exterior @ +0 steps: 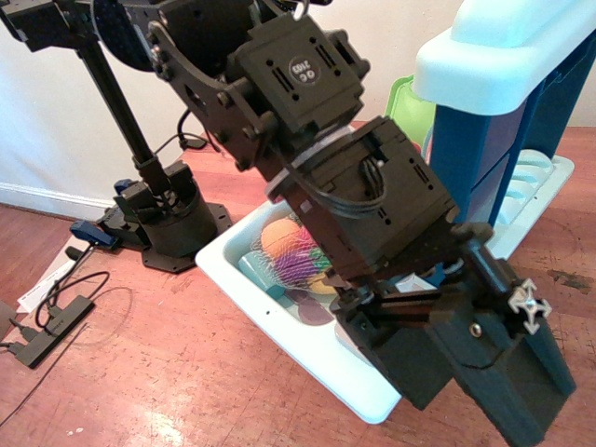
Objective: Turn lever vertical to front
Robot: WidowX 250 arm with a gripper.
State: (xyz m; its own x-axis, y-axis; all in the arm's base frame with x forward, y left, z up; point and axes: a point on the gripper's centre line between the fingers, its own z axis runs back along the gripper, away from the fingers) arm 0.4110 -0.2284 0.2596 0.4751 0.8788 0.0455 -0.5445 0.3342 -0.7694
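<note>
The lever is the thing we have to turn, but we cannot see it in this one view. Our big black arm (326, 158) fills the middle and hides whatever is behind and under it. The lever may be down by the sink, behind the arm, but we cannot tell.

Our gripper (484, 372) hangs low at the right, over the near corner of the white sink basin (233, 265). We see two dark blocks pointing down, with a thin gap between them. We see nothing held there. We cannot tell if the gripper is wide or squeezed.

To do this step well, we think we should find the lever first and go slowly. We should come at it from the side, push near its top end, and swing it gently to the front. We should keep clear of the sink wall so we do not bump it.

Inside the sink lies a net bag of toy food (293, 256), orange and purple. It is just beside our arm.

The sink sits on a red-brown wooden floor (158, 363). A blue and white toy kitchen (503, 102) stands at the right. A black stand (158, 205) stands at the left by a pale wall (47, 121), with cables (56, 307) on the floor.
</note>
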